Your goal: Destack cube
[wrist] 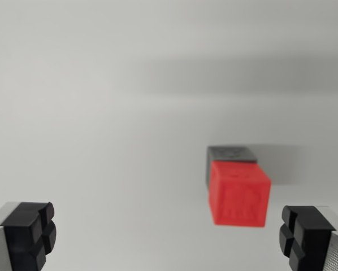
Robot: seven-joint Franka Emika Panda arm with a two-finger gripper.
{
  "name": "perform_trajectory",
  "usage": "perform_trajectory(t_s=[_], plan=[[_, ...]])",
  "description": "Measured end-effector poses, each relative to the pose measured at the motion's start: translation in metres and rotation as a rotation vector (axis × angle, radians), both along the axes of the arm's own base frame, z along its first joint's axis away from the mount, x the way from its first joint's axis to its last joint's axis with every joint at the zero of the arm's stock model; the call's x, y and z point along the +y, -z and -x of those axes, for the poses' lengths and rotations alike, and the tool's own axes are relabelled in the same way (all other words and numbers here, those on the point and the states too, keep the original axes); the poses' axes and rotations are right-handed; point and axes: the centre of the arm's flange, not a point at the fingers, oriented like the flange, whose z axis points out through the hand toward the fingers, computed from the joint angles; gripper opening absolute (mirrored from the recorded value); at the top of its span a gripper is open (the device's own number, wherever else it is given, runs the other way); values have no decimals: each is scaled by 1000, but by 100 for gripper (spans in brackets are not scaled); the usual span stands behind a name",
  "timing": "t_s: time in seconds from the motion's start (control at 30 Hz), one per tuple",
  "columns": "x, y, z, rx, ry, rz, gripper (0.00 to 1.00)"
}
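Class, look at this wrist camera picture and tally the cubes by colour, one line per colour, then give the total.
Red cube: 1
Grey cube, partly hidden behind the red one: 1
Total: 2 cubes

Wrist view looks steeply down, close above the pale surface [101,113].

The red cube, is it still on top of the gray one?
Yes. The red cube sits on the gray cube.
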Motion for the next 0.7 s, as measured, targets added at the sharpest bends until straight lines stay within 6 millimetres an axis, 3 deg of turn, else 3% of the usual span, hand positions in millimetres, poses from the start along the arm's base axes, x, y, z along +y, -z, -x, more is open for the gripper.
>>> perform_trajectory(t_s=[0.7], plan=[[-42,58,45,33,9,-5,100]])
